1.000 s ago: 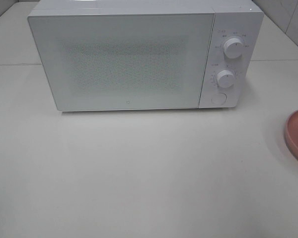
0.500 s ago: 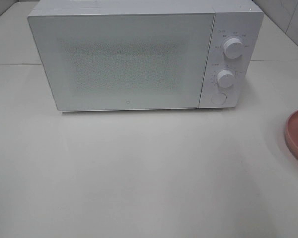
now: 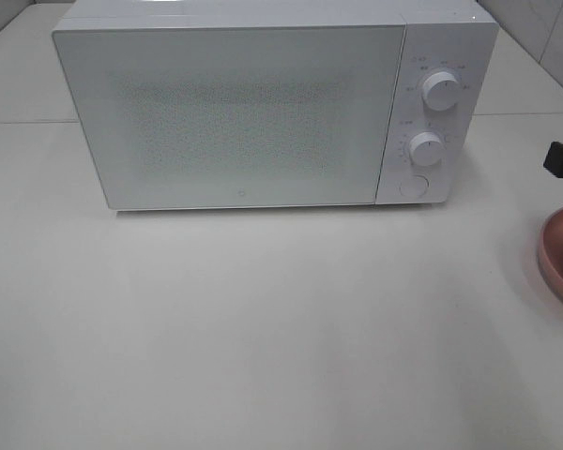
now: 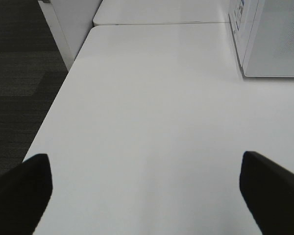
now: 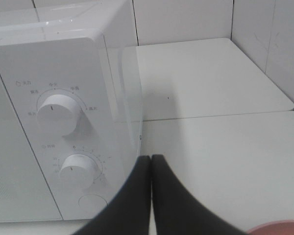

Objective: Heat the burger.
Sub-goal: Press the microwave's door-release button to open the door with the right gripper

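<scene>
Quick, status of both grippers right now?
Left gripper: open, holding nothing.
Right gripper: closed, holding nothing.

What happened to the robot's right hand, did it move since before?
Yes. The right hand has come in from the right edge of the high view, near the pink plate; the microwave stayed put.

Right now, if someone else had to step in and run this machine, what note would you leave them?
The left hand is open and empty over the bare table.
The right hand is shut on nothing, to the right of the microwave.
The burger is not in view; the pink plate is at the table's right edge, mostly out of frame.
Done: nothing visible; the microwave door is closed.
To do: open the door, load the burger, close the door, start heating.
</scene>
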`<act>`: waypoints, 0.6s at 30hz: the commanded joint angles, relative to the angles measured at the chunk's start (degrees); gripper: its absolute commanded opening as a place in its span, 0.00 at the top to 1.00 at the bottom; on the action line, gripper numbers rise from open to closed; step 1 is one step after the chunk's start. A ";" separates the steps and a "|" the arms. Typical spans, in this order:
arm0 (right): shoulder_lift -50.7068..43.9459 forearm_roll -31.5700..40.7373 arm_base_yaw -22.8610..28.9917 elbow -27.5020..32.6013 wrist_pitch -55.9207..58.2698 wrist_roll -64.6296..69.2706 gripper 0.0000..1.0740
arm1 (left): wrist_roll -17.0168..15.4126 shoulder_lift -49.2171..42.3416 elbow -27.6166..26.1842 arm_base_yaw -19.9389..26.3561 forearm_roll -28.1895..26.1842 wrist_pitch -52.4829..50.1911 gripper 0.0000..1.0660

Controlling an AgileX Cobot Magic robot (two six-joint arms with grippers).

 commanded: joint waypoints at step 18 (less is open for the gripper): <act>10.66 0.63 2.52 6.59 -13.41 0.57 1.00 | -0.23 -0.34 0.11 -0.34 0.23 -0.52 0.08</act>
